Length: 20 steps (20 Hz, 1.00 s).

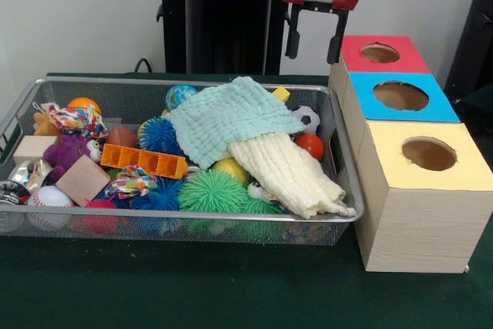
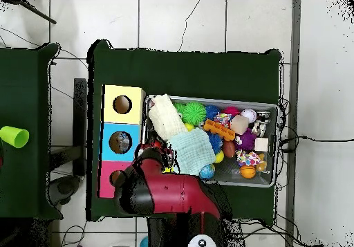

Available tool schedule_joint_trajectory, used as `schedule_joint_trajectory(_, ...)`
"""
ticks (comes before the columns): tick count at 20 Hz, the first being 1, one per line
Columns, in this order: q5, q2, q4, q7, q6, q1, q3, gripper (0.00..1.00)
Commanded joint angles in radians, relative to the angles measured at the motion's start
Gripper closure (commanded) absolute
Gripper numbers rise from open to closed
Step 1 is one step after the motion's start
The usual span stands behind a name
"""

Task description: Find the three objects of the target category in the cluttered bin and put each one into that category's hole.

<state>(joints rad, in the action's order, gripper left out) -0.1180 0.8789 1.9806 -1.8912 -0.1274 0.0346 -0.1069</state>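
The gripper (image 1: 314,46) is held high at the far side of the tabletop (image 1: 192,290), its two black fingers (image 1: 293,36) hanging well apart with nothing between them: the jaws are open and empty. In the front view they are seen above the gap between the far right corner of the bin (image 1: 350,209) and the red-topped box (image 1: 408,58).

The relation on which the coming move turns is judged to be this: the bin's contents lie below the jaws and toward the front camera's left, while the hole (image 1: 400,95) in the blue-topped box (image 1: 439,107) lies just to the right of the jaws and a little nearer that camera, between the red-topped box and the yellow-topped box (image 1: 470,167). In the overhead view the arm (image 2: 173,192) is seen reaching from the picture's bottom toward that same corner.

The bin's long axis runs across the front view, with its short right end next to the row of boxes. Much of the clutter is covered by a pale green cloth (image 1: 231,117) and a cream cloth (image 1: 289,175), the latter draped over the near rim. Spiky balls, wooden blocks, an orange tray piece (image 1: 146,161) and a small football-patterned ball (image 1: 308,119) are visible around them. The target category cannot be told from the pictures.

No brand, label or legible writing is found on anything in view.
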Motion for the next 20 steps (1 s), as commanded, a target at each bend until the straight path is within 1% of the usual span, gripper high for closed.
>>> schedule_joint_trajectory(1, -0.074, -0.098, 0.075, -0.11, 0.113, 0.018, 0.076, 0.0)
schedule_joint_trajectory(5, -0.108, -0.143, 0.076, -0.107, 0.187, 0.056, 0.093, 0.0)
schedule_joint_trajectory(12, -0.173, -0.167, 0.079, -0.091, 0.232, 0.118, 0.114, 0.0)
schedule_joint_trajectory(17, -0.199, -0.187, 0.064, -0.095, 0.249, 0.123, 0.103, 0.0)
schedule_joint_trajectory(20, -0.212, -0.194, 0.056, -0.095, 0.252, 0.113, 0.091, 0.0)
